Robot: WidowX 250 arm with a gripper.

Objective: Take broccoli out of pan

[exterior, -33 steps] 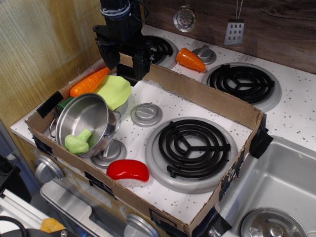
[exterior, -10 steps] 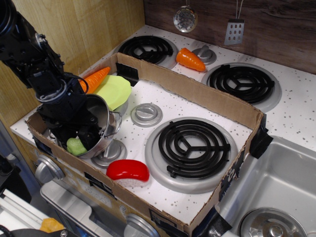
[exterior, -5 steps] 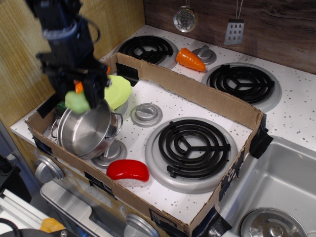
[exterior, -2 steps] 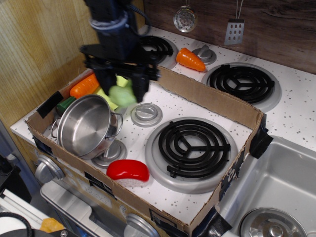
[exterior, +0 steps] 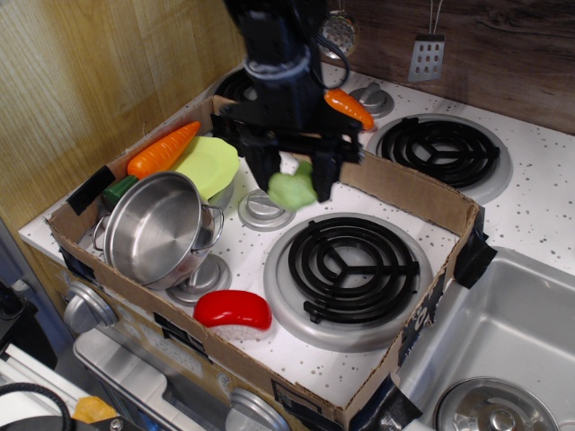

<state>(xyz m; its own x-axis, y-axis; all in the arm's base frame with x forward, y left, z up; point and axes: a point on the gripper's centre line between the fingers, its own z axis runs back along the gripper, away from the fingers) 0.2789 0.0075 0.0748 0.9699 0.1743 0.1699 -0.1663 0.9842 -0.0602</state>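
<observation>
One pale-green broccoli [exterior: 291, 189] is being held clamped in the pincer [exterior: 293, 187], well above the speckled tabletop [exterior: 359, 350] and clear of the pan [exterior: 160, 227], which is lying tilted and empty at the left end of the cardboard box [exterior: 377, 184]. Directly beneath the held piece, the flat grey knob [exterior: 265, 209] and the near edge of the front burner [exterior: 347, 266] are being overhung, so the removal itself is judged done and only the set-down is judged left. For that step to be done well, a bare patch of white surface inside the box should be chosen, probably the strip between the knob and the burner coil, since a lumpy head on a stubby stem is likely to roll off ribbed black rings or off a raised knob. Descent should be made slowly and straight, with the fingers kept tight until the broccoli is nearly touching, because a drop from this height is judged likely to bounce it toward the red-and-white piece [exterior: 233, 312] or back toward the pan. Care is also being called for near the cardboard wall behind the arm, just beside the black finger mounts. The lettuce-like piece [exterior: 207, 164] and carrot [exterior: 163, 148] are lying side by side to the left.
</observation>
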